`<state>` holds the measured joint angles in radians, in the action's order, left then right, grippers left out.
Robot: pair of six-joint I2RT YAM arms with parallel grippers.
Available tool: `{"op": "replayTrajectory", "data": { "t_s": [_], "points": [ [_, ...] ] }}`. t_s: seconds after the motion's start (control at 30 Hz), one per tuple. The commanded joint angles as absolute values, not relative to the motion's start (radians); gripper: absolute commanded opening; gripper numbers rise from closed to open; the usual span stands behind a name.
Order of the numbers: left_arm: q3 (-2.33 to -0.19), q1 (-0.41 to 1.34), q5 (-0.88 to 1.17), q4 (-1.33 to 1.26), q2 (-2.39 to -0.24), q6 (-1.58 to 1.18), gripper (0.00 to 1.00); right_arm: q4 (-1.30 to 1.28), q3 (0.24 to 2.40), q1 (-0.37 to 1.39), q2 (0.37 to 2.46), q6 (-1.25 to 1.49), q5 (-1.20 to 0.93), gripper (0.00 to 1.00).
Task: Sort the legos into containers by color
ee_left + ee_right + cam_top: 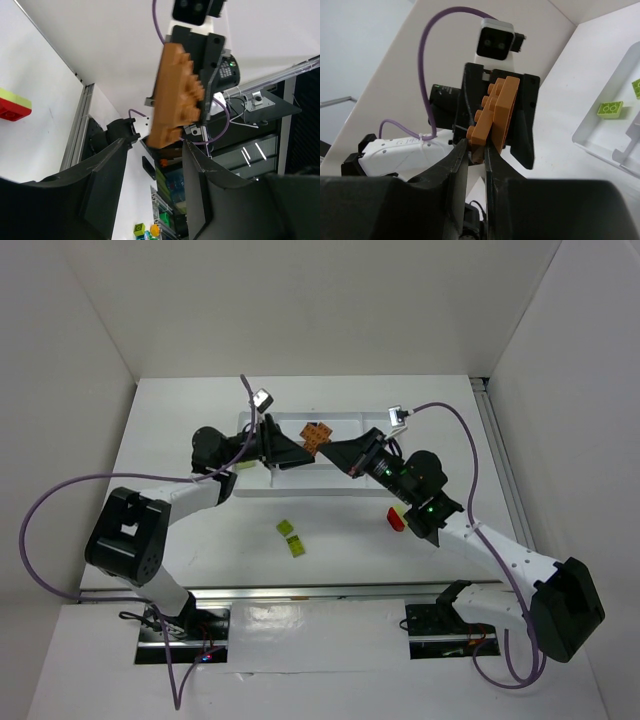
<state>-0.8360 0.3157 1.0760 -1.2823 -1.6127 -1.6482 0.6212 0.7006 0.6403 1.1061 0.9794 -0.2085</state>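
Observation:
Over the white tray (310,487), my right gripper (477,142) is shut on the lower end of an orange lego stack (496,115). My left gripper (155,145) faces it with its jaws apart, one black finger on each side of the stack (177,95), and I see no firm contact. From above the two grippers (308,452) (336,456) meet at the orange legos (318,434). Two yellow-green legos (291,537) lie on the table in front of the tray. A red lego (397,518) lies by the right arm. More yellow-green legos (609,109) rest in one tray compartment.
White walls enclose the table on three sides. A metal rail (300,592) runs along the near edge between the arm bases. Purple cables (60,500) loop off both arms. The red lego beside a yellow-green one (12,107) shows at the left of the left wrist view.

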Motion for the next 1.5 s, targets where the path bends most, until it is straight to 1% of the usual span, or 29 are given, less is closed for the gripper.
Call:
{"op": "replayTrajectory", "data": {
  "t_s": [0.0,0.23,0.27,0.47,0.6,0.67,0.7,0.9,1.1,1.13,1.17,1.27,1.3,1.33,1.47],
  "points": [
    [-0.877,0.318,1.077,-1.844,-1.549,-1.624,0.59,0.664,0.69,0.634,1.108,0.982,-0.219,0.12],
    [-0.877,0.308,1.077,-1.844,-1.551,-1.634,0.59,0.673,0.681,0.634,1.108,0.991,-0.229,0.12],
    [-0.877,0.308,1.077,-1.844,-1.56,-1.634,0.56,0.673,0.681,0.634,1.108,0.991,-0.229,0.12],
    [-0.877,0.308,1.068,-1.844,-1.56,-1.634,0.56,0.673,0.681,0.634,1.108,0.991,-0.229,0.12],
    [-0.888,0.308,1.058,-1.844,-1.578,-1.634,0.49,0.683,0.681,0.634,1.117,0.991,-0.238,0.12],
    [-0.899,0.308,1.058,-1.844,-1.588,-1.634,0.4,0.692,0.681,0.634,1.117,1.0,-0.238,0.12],
    [-0.899,0.308,1.058,-1.844,-1.588,-1.634,0.39,0.692,0.681,0.634,1.117,1.0,-0.238,0.12],
    [-0.91,0.299,1.04,-1.844,-1.608,-1.634,0.36,0.692,0.681,0.634,1.126,1.0,-0.247,0.12],
    [-0.92,0.299,1.04,-1.844,-1.608,-1.643,0.37,0.701,0.672,0.634,1.126,1.009,-0.256,0.12],
    [-0.92,0.299,1.031,-1.844,-1.608,-1.643,0.31,0.701,0.672,0.634,1.126,1.009,-0.256,0.12],
    [-0.92,0.299,1.031,-1.844,-1.608,-1.643,0.28,0.701,0.672,0.634,1.126,1.009,-0.256,0.12],
    [-0.93,0.299,1.031,-1.844,-1.608,-1.643,0.13,0.701,0.672,0.634,1.126,1.009,-0.256,0.12],
    [-0.93,0.299,1.031,-1.844,-1.617,-1.643,0.02,0.701,0.672,0.634,1.126,1.009,-0.256,0.12],
    [-0.93,0.299,1.031,-1.844,-1.617,-1.652,0.0,0.701,0.672,0.634,1.126,1.009,-0.256,0.12],
    [-0.911,0.279,1.031,-1.844,-1.617,-1.652,0.0,0.701,0.672,0.634,1.117,1.009,-0.265,0.12]
  ]
}}
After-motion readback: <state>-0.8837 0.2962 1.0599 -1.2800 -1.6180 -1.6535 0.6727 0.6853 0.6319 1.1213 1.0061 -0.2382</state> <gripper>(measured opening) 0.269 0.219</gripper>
